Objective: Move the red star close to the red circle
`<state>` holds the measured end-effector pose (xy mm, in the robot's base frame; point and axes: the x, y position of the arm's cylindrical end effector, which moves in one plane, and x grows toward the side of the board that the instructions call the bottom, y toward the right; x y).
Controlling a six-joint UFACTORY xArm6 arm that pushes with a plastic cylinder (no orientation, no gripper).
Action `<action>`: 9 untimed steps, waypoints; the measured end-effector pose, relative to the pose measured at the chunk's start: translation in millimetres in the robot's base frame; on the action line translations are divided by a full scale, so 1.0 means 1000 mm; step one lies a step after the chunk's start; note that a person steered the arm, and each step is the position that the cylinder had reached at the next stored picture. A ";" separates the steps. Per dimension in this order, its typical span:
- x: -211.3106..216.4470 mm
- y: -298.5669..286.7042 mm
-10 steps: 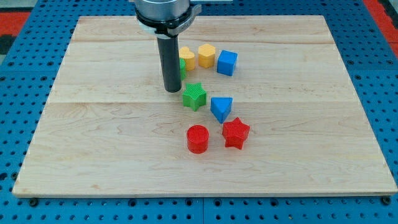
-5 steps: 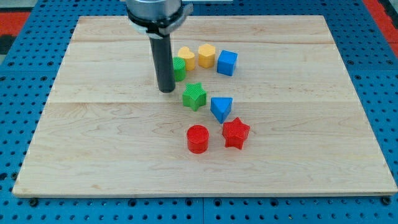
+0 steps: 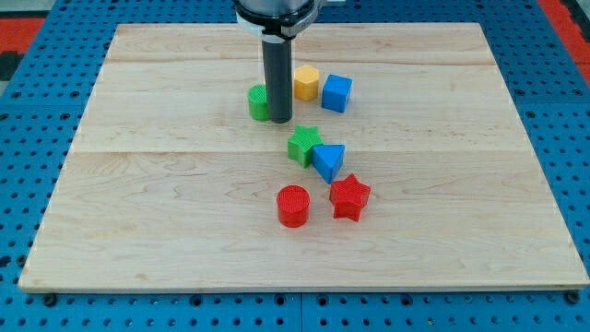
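Note:
The red star [image 3: 349,196] lies on the wooden board [image 3: 138,203], just right of the red circle [image 3: 293,205], with a small gap between them. My tip [image 3: 280,121] stands well above both toward the view's top, right beside a green block [image 3: 258,101] and above-left of the green star [image 3: 304,146]. The rod hides a yellow block behind it.
A blue triangle [image 3: 328,161] touches the green star's right side, just above the red star. A yellow block [image 3: 306,82] and a blue cube [image 3: 336,92] sit to the right of the rod near the view's top.
My tip has swung right and slightly up, from the green block's left to its right. The green star has shifted right and down against the blue triangle. The red blocks have not moved.

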<state>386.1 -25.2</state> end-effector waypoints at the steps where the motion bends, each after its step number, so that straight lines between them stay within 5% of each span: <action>1: 0.000 -0.030; 7: -0.013 -0.055; 9: 0.012 -0.006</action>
